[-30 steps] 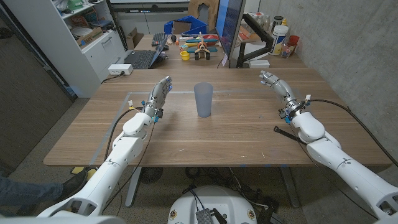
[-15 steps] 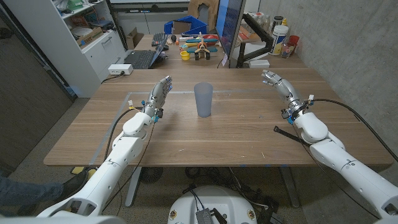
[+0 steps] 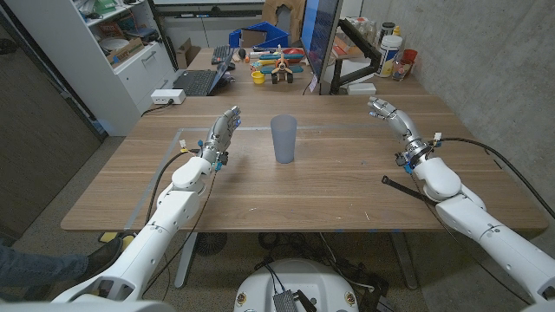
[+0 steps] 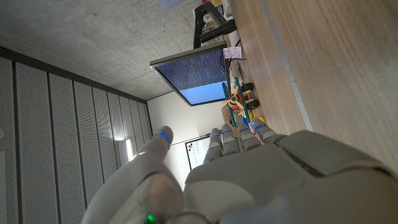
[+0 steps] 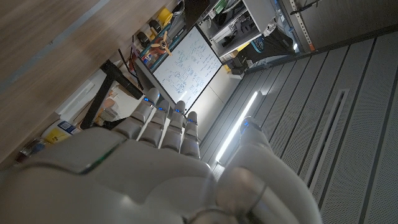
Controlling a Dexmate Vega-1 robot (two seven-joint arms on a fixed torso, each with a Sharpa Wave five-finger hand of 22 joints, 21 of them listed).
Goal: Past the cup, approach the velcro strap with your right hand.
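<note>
The right hand hangs over the far right part of the table, its fingers stretched forward, close together and holding nothing; the right wrist view shows the same, fingers lined up side by side with the thumb set apart. The cup, a pale translucent tumbler, stands upright near the middle of the table, well apart from those fingertips and off to their left. A thin black strap-like strip lies on the wood beside the right forearm, back behind the fingers near the wrist; whether it is the velcro strap I cannot tell. Over on the other side, the left hand stands on its edge, fingers straight and pressed together, gripping nothing, with the cup just off to their right. Beyond both sets of fingertips sits a monitor.
</note>
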